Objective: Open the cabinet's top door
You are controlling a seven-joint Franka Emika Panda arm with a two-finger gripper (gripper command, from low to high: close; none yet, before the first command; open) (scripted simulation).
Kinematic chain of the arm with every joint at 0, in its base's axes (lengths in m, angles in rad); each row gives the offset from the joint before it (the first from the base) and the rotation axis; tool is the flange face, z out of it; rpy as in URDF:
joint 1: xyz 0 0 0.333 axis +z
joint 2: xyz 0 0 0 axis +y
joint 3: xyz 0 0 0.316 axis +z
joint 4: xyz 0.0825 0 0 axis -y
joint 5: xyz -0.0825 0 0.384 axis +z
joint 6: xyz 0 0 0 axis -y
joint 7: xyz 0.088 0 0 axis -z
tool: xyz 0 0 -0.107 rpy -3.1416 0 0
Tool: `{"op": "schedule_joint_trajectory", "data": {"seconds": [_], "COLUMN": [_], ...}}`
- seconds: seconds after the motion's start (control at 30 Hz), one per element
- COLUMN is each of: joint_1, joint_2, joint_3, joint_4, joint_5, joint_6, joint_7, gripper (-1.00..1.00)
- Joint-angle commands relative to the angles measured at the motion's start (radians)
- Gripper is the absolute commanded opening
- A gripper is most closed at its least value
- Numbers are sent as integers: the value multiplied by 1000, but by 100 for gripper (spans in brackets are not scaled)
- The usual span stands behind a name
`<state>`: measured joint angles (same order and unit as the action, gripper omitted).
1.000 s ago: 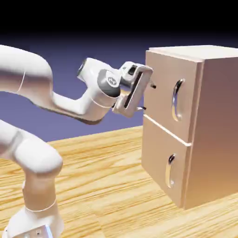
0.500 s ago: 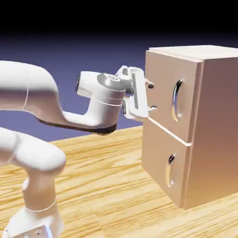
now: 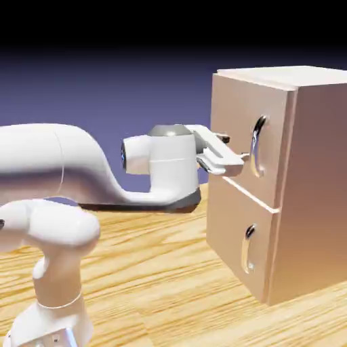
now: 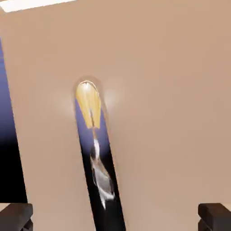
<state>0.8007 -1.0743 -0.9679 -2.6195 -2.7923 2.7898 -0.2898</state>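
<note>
Handle runs vertically on the shut top door; level gripper faces it, jaws wide, empty.

We see an evenly lit, sharp rendered scene under a black upper band. The handle shows smeared mirror glare; shadows are soft.

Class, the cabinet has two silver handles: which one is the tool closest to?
The long upper handle on the top door; the open tool hovers beside it. The shorter handle sits well below.
</note>
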Motion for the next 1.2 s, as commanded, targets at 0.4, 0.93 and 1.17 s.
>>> {"op": "schedule_joint_trajectory", "data": {"seconds": [0.4,0.93,1.17], "joint_1": [88,-425,-523], "joint_2": [138,178,69], "joint_3": [-24,514,716], "joint_4": [81,-166,-284], "joint_5": [-105,228,532], "joint_6": [-81,-205,-306], "joint_7": [108,205,69], "gripper": [-100,-100,-100]}}
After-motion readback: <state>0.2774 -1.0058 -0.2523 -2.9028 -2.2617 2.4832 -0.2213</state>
